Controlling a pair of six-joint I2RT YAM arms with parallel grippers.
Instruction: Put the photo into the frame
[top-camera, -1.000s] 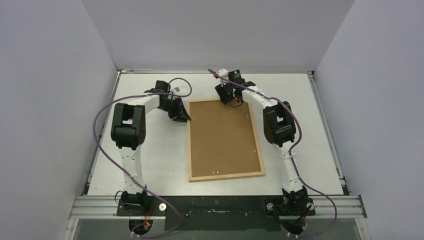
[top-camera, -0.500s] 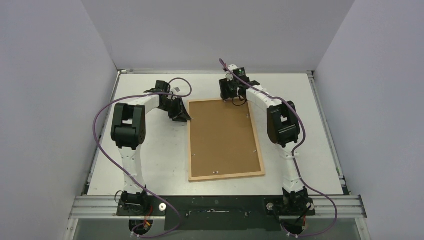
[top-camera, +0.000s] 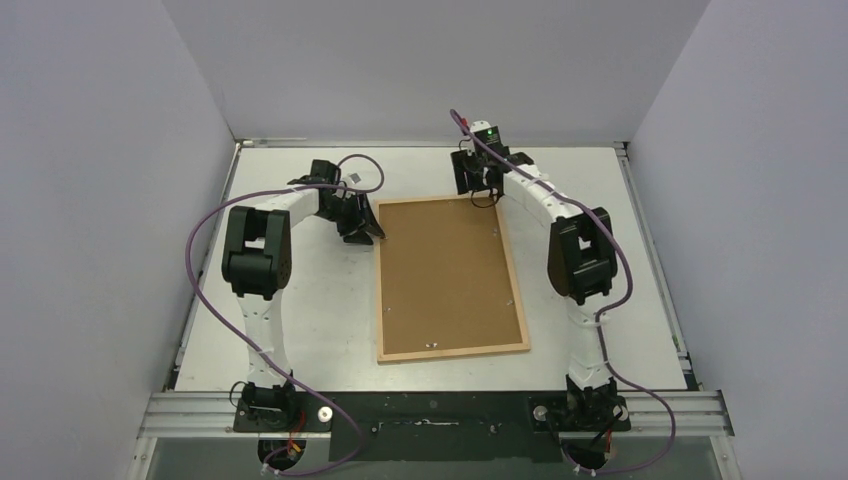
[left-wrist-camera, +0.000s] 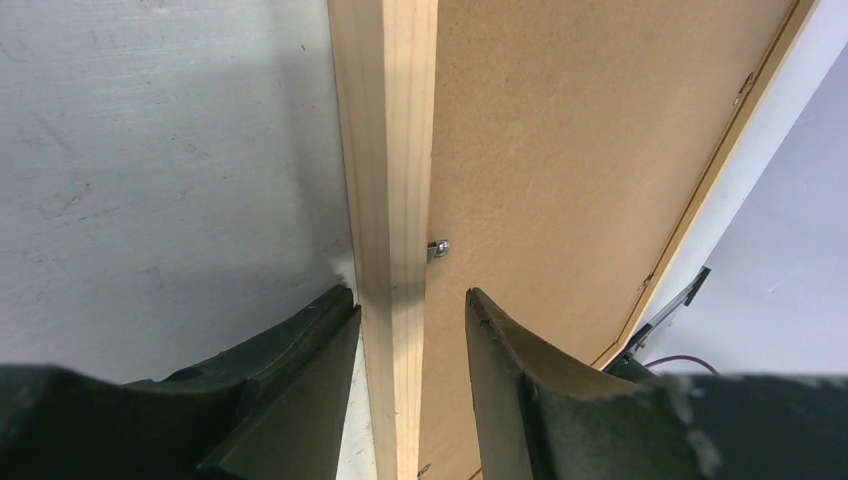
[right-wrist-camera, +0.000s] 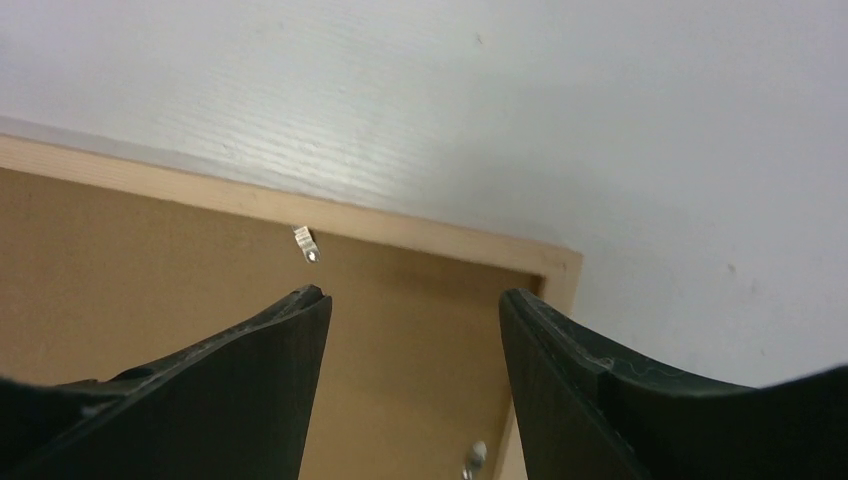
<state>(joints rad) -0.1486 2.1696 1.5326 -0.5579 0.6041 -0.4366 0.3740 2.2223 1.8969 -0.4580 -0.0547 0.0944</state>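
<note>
The frame (top-camera: 455, 351) lies face down mid-table, a thin light-wood rectangle with the brown backing board (top-camera: 445, 275) filling it. The photo is out of view. My left gripper (top-camera: 372, 232) sits at the frame's left rail near the far corner. In the left wrist view its jaws (left-wrist-camera: 408, 295) straddle the rail (left-wrist-camera: 385, 150), open, with a gap on the board side. My right gripper (top-camera: 478, 196) hovers over the far right corner, and its jaws (right-wrist-camera: 412, 294) are open with nothing between them above the board (right-wrist-camera: 120, 260).
Small metal retaining clips (left-wrist-camera: 438, 248) (right-wrist-camera: 305, 242) sit along the inner edge of the rails. White table (top-camera: 300, 300) surrounds the frame. Grey walls close in on the left, right and back. Purple cables loop off both arms.
My right gripper has shifted right and toward the far edge, off the board's top middle toward the corner, and opened wider. My left jaws have spread apart around the rail; that arm stayed put.
</note>
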